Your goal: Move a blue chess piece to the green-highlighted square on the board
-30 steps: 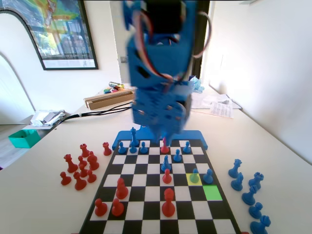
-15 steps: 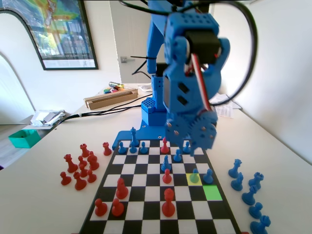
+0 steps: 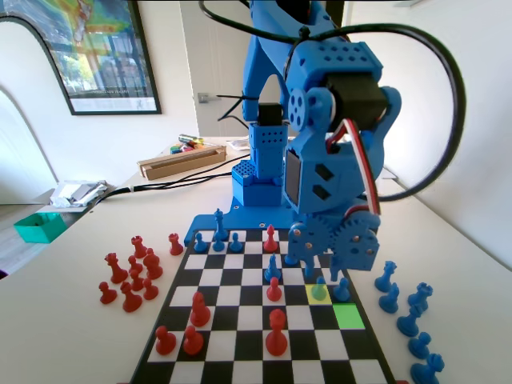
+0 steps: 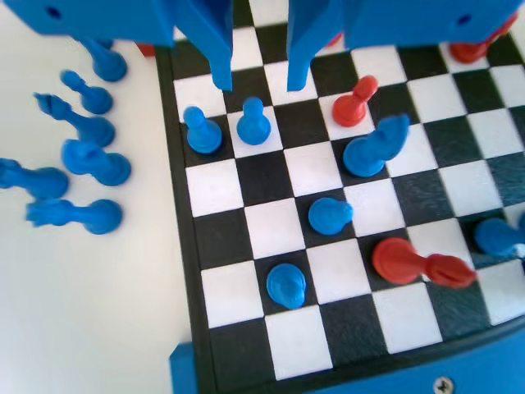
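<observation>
The board (image 3: 250,318) lies across the lower middle of the fixed view on a pale surface (image 3: 72,320), with the blue arm leaning over its right half. The green-highlighted square (image 3: 349,316) sits at lower right, bare, one square nearer the camera and one to the right of a yellow-highlighted square (image 3: 319,294). The gripper (image 3: 322,268) hangs just above that yellow square; in the wrist view its two jaws come down from the top edge, spread apart with nothing between them (image 4: 256,75). The blue chess piece (image 3: 319,289) stands upright on the yellow square; in the wrist view it lies just below the gap between the jaws (image 4: 253,123), with a second blue pawn (image 4: 200,131) on the next square to its left. By its look, the pawn is hard, light plastic with a smooth, probably slick finish, so it should not deform but could tip or squirt out of a loose pinch. The round head and the narrow neck beneath it seem the best hold, the jaws closing squarely there and clear of the neighbouring pawn.
</observation>
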Robot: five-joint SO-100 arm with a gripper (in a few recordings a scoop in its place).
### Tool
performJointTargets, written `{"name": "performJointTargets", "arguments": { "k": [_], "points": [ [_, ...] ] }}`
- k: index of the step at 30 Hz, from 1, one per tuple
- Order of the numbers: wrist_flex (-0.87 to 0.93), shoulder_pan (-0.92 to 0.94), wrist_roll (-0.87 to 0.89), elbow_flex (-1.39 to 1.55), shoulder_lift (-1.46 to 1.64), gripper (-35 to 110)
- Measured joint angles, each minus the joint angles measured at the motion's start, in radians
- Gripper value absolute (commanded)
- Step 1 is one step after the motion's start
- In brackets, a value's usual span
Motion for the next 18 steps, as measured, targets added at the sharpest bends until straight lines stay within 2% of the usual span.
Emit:
{"name": "performJointTargets", "arguments": {
  "k": [18],
  "points": [
    [-0.043, -0.008, -0.075, -0.008, -0.018, 12]
  ]
}}
